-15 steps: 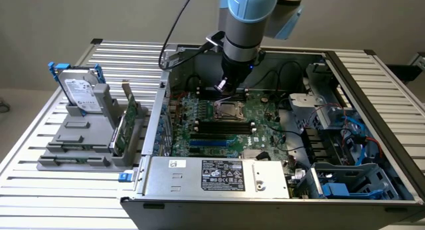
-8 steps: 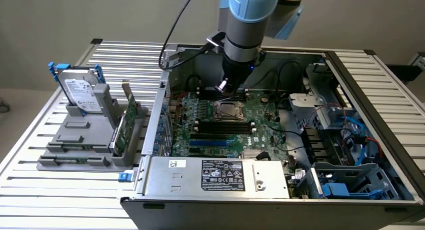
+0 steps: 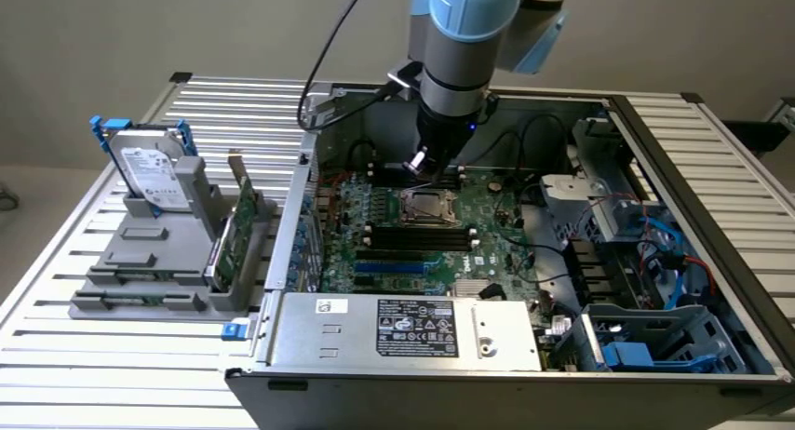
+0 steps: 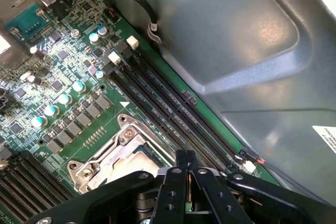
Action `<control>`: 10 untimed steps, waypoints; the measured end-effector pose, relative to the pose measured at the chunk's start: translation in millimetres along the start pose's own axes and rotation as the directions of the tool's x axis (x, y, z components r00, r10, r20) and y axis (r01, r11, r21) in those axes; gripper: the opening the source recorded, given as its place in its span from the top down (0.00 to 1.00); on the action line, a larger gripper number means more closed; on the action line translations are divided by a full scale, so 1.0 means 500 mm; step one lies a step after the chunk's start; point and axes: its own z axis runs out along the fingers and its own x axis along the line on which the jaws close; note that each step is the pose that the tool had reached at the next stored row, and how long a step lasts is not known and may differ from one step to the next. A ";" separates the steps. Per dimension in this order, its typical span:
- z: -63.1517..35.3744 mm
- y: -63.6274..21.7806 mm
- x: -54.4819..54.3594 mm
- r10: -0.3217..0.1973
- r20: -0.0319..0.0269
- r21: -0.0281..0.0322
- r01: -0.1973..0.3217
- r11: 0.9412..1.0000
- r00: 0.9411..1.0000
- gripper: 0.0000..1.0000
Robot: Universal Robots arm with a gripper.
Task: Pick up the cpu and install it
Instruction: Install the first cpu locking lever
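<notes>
Exterior view: black gripper [image 3: 424, 167] of the grey-blue arm [image 3: 466, 39], low inside the open grey steel computer case [image 3: 410, 329] on the slatted aluminium worktop [image 3: 112, 374], just above the square metal-framed socket [image 3: 429, 207]. Wrist view: black fingers [image 4: 176, 192] pressed together, nothing visibly between them, tips at the socket's edge; a pale flat patch inside the frame appears to be the small square silvery-beige cpu [image 4: 145, 162], lying flat, sides parallel to the frame, no long axis. Step judged: after seating; the next move calls for work at the socket's frame or lever.
</notes>
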 end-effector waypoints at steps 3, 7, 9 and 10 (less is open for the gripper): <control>0.003 0.001 -0.001 0.000 -0.005 0.005 0.000 1.000 1.000 0.89; 0.006 0.003 -0.003 0.000 -0.010 0.009 0.000 1.000 1.000 0.89; 0.007 0.004 -0.004 0.000 -0.011 0.011 0.000 1.000 1.000 0.89; 0.007 0.004 -0.004 0.000 -0.011 0.011 0.000 1.000 1.000 0.89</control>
